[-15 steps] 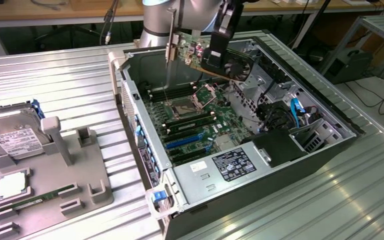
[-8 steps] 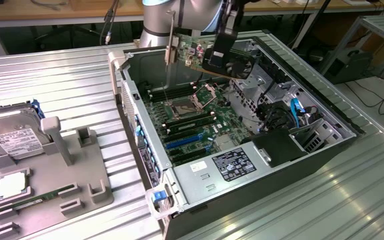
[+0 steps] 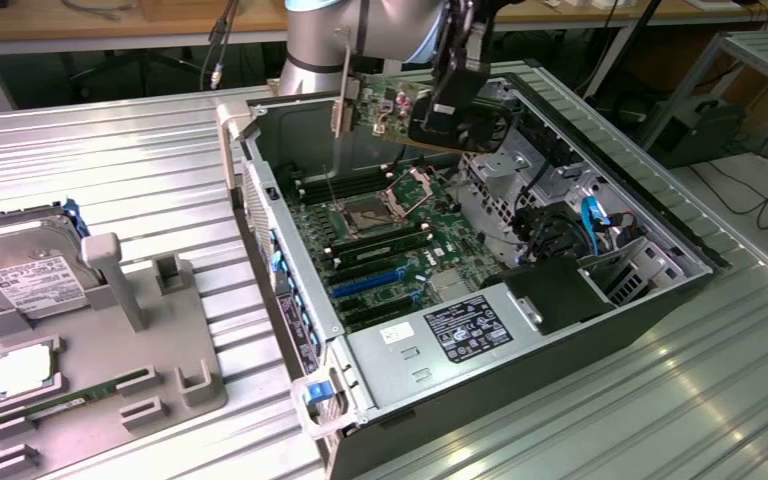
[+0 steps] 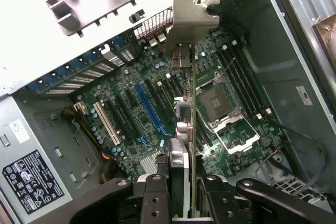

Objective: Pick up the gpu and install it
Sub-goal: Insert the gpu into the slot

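The gpu [image 3: 391, 108], a green card with a black shroud and a long silver end bracket [image 3: 343, 88], hangs on edge above the far end of the open computer case [image 3: 271, 230]. My gripper [image 3: 458, 95] is shut on the card's black side, and the card touches nothing below it. The wrist view looks down the card's thin edge [image 4: 192, 124] to the bracket [image 4: 191, 14], with my gripper [image 4: 184, 203] clamped either side. Below lies the motherboard [image 4: 231, 103], with a blue slot [image 4: 149, 109] and a white slot [image 4: 108, 125] beside the card's line.
In the case are an open processor socket [image 3: 357, 213], a power supply [image 3: 471, 325] and a drive cage with blue cables [image 3: 591, 225]. At the exterior view's left, a grey fixture [image 3: 117, 300] carries a hard drive [image 3: 31, 280] and a RAM stick [image 3: 84, 398].
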### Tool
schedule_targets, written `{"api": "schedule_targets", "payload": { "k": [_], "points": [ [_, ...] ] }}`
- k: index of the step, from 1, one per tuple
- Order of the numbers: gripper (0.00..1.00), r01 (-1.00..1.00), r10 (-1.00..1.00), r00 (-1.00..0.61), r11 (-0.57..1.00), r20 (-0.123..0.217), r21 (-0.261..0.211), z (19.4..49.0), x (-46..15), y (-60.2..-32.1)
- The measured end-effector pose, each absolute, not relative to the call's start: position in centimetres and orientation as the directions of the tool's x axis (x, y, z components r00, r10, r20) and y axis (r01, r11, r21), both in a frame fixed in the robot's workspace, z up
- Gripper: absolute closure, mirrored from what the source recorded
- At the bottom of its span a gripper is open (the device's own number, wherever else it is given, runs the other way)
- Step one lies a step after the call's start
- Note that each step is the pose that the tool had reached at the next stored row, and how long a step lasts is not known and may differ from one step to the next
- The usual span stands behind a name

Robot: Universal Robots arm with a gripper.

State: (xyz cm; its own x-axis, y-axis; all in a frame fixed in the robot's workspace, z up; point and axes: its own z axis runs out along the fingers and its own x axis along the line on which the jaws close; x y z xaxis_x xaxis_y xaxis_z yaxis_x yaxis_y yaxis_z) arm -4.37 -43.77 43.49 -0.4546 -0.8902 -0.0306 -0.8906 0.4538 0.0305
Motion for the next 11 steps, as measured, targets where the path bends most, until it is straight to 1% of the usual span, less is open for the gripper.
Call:
{"api": "schedule_targets", "payload": {
  "k": [11],
  "points": [
    [0.72, -0.959, -0.959, -0.283, 0.282, -0.032, 0.026, 43.49, -3.49, -43.78]
  ]
}}
